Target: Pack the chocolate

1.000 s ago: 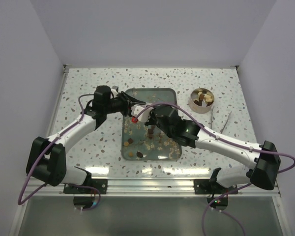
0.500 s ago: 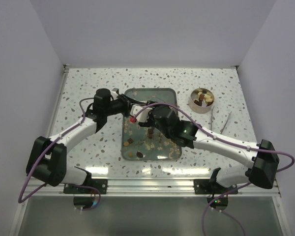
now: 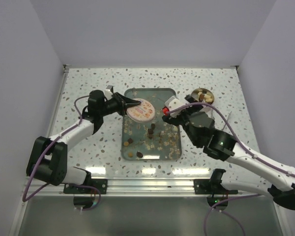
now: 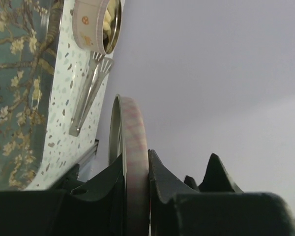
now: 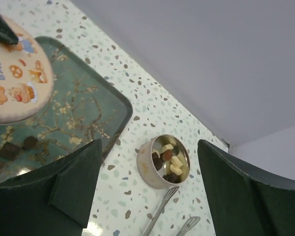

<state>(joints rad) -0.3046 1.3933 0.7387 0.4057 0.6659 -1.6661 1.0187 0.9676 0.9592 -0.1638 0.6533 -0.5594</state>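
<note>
Left gripper (image 3: 130,103) pinches the round lid (image 3: 141,110) by its rim, above the far end of the tray (image 3: 152,92), mid-table. Right gripper (image 3: 172,109) hangs wide open, empty. Chocolate (image 3: 151,129) lies scattered on the tray; more fills the tin (image 5: 146,168) toward the far right corner.

The left arm (image 3: 76,130) and right arm (image 3: 250,157) show white links, black joints, purple cables (image 3: 204,223), seemingly black fingers (image 5: 73,187).

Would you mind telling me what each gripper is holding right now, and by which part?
The left gripper pinches the round printed lid by its rim, at the lid's left edge. The right gripper is open and holds nothing.
</note>
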